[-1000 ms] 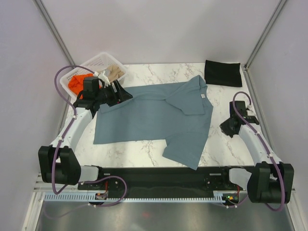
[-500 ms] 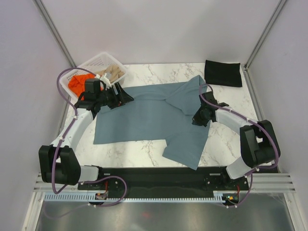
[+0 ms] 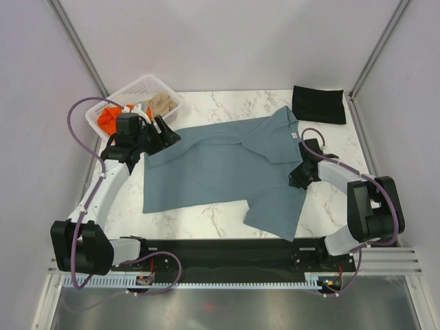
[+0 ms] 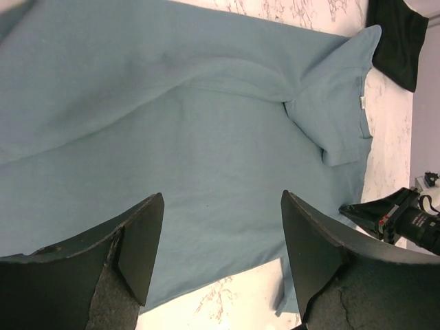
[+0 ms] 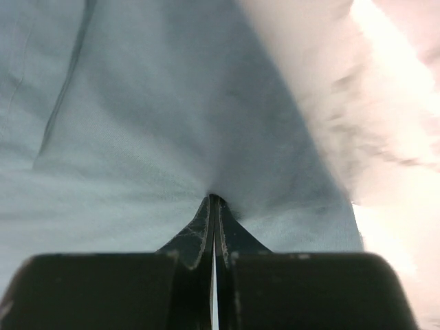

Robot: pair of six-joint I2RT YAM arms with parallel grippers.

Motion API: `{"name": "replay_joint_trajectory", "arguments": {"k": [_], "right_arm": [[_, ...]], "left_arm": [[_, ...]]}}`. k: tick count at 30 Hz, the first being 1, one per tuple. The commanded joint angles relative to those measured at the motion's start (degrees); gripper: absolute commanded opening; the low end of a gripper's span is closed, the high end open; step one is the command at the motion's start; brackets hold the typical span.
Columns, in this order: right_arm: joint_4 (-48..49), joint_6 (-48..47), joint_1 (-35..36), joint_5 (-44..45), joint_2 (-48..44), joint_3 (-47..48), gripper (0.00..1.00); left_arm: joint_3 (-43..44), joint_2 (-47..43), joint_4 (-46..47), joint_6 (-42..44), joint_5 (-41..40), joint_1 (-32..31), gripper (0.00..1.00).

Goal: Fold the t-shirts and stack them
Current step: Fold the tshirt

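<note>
The slate blue-grey t-shirt (image 3: 227, 165) lies spread on the marble table, its white neck label (image 3: 291, 136) at the far right. My left gripper (image 3: 165, 134) hovers open over its far left corner; in the left wrist view (image 4: 220, 261) the shirt (image 4: 172, 137) fills the space between and beyond the fingers. My right gripper (image 3: 300, 180) is shut on the shirt's right edge; the right wrist view (image 5: 213, 199) shows cloth (image 5: 172, 124) pinched and puckered at the tips. A folded black t-shirt (image 3: 318, 104) lies at the far right corner. Orange (image 3: 108, 118) and beige (image 3: 161, 103) shirts sit in the basket.
The white lattice basket (image 3: 141, 88) stands at the far left corner, just behind my left gripper. Bare marble (image 3: 206, 213) shows in front of the shirt. The black shirt (image 4: 395, 41) and my right gripper (image 4: 405, 220) also show in the left wrist view.
My right arm swung in from the right edge, closed on the shirt's right side and drew the whole shirt a little to the right. My left gripper shifted slightly left.
</note>
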Motion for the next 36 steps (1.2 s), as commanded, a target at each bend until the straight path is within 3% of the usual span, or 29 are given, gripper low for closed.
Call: {"name": "replay_joint_trajectory", "arguments": {"k": [1, 7, 16, 24, 26, 29, 33, 36], "right_arm": [[-10.88, -1.06, -6.79, 10.49, 0.56, -7.86, 0.00], [-15.27, 0.07, -16.73, 10.93, -11.74, -11.83, 0.00], [-23.45, 4.40, -22.72, 15.68, -20.36, -8.49, 0.00], [-18.10, -10.19, -22.63, 7.26, -23.53, 6.18, 0.00], [-12.16, -14.31, -22.54, -0.64, -25.19, 6.46, 0.04], [-2.30, -17.58, -19.22, -11.28, -26.35, 3.13, 0.09], [-0.16, -21.80, -8.51, -7.00, -17.93, 7.23, 0.14], [1.59, -23.30, -8.13, -4.99, -10.98, 9.61, 0.22]], "left_arm": [[2.06, -2.96, -0.71, -1.32, -1.70, 0.07, 0.77], [1.62, -6.04, -1.68, -0.97, -3.64, 0.07, 0.77], [2.15, 0.10, -2.73, -0.08, 0.85, 0.07, 0.70], [-3.91, 4.15, -2.91, -3.51, -4.77, 0.60, 0.64], [-4.88, 6.07, -2.30, -5.88, -6.71, 0.86, 0.65], [-4.97, 8.80, -0.63, -8.34, -3.48, 3.40, 0.63], [-5.85, 12.15, 1.66, -10.54, 1.72, 4.91, 0.54], [-9.01, 12.93, 4.11, -10.98, 1.81, 4.91, 0.53]]}}
